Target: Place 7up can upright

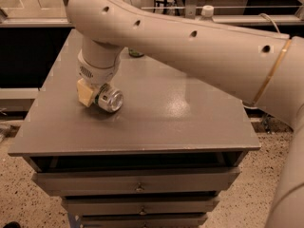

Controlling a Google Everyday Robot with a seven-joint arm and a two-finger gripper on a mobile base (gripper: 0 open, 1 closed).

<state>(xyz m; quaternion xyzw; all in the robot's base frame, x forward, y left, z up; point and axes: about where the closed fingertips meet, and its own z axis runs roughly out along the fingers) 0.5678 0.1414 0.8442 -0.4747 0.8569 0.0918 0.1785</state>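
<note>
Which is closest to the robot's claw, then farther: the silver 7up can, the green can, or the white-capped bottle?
1. The 7up can, lying on its side right at the gripper, front left of the table.
2. The green can, at the table's back edge, mostly hidden behind the arm.
3. The white-capped bottle, farther back right, beyond the arm.

A grey table (190, 127) with drawers (190, 179) beneath stands on a speckled floor (19, 198) (terrazzo, by the look); warm light glints off the tabletop.
</note>
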